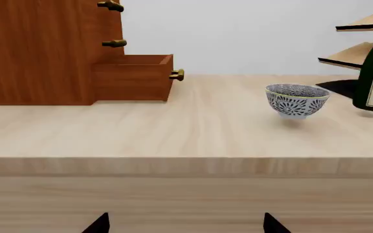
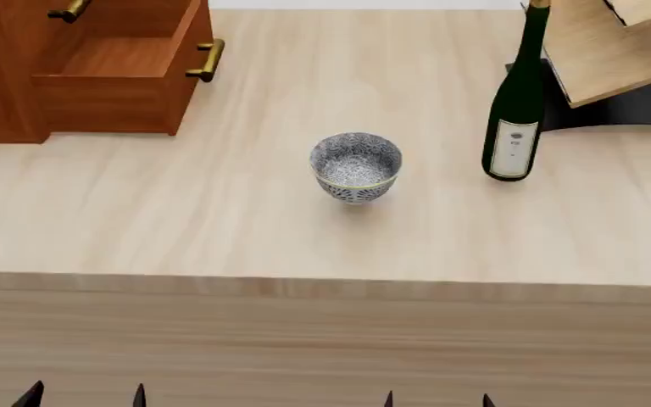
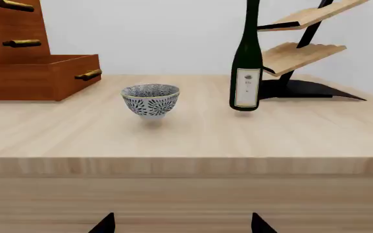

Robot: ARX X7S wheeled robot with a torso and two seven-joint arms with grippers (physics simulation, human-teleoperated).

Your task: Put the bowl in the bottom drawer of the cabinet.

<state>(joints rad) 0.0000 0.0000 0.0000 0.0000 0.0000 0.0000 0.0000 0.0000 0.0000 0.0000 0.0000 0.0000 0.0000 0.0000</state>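
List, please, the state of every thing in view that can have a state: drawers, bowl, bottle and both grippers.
bottom drawer: pulled open, nothing in it.
upper drawers: shut.
bowl: upright on the table, empty, not held.
wine bottle: standing upright, unheld.
left gripper: open, empty.
right gripper: open, empty.
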